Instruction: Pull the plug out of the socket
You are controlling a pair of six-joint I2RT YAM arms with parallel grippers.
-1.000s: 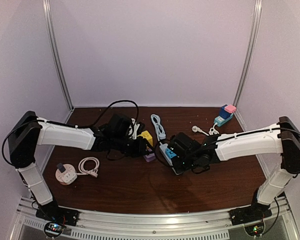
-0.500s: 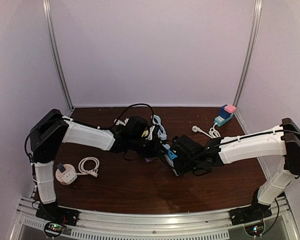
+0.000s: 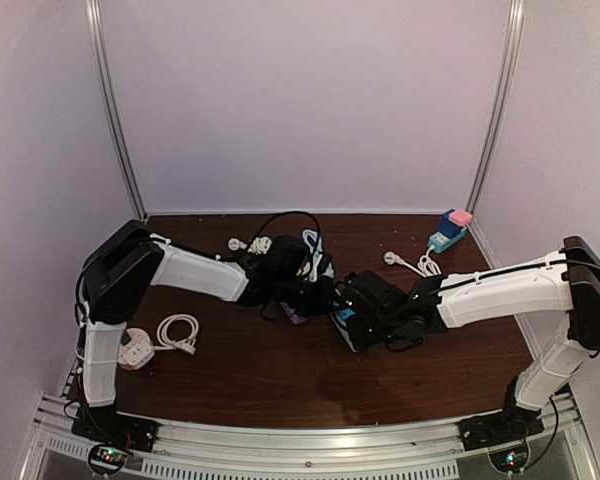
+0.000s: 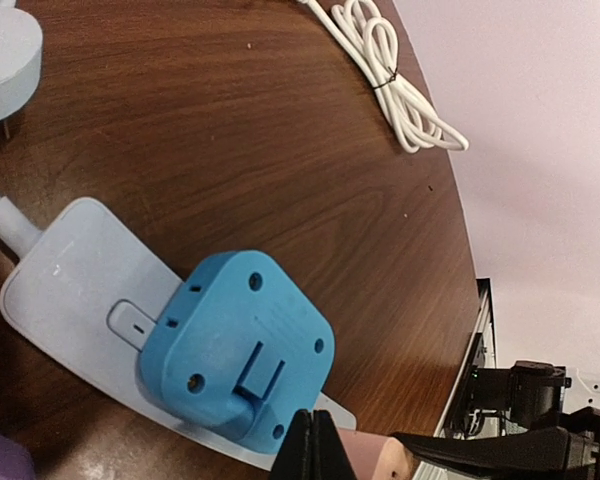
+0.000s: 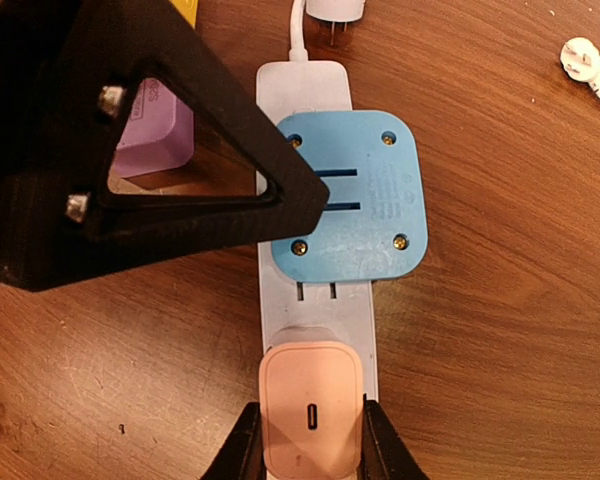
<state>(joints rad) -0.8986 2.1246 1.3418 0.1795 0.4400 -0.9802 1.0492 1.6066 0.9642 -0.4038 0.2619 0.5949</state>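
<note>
Top view first: both arms reach in over the brown table [image 3: 280,385] and meet at its middle, the left gripper [image 3: 315,293] and right gripper [image 3: 355,313] nearly nose to nose, with a glimpse of a blue adapter [image 3: 344,314] between them. Away on the left edge sit a round socket [image 3: 130,350] and a coiled white cable [image 3: 177,330], well apart from the action. Over to the left wrist camera: a white power strip [image 4: 65,290] lies flat on the wood, the blue adapter plugged into it, and at the bottom edge the pink plug [image 4: 365,462] peeks in with a dark finger [image 4: 305,450] against its side. A bundled white cord [image 4: 395,80] lies further off. This camera shows its own fingers, so I can tell the left hand is together. Now the right wrist camera, and here is the clear one: the pink plug stands seated at the near end of the strip, just beside the blue adapter, and the right hand's two fingers [image 5: 238,450] are pressed on its two sides, clamped on it. One black triangular finger [image 5: 210,95] of the left hand hangs over the adapter's left edge, a purple block [image 5: 165,130] behind it.
</note>
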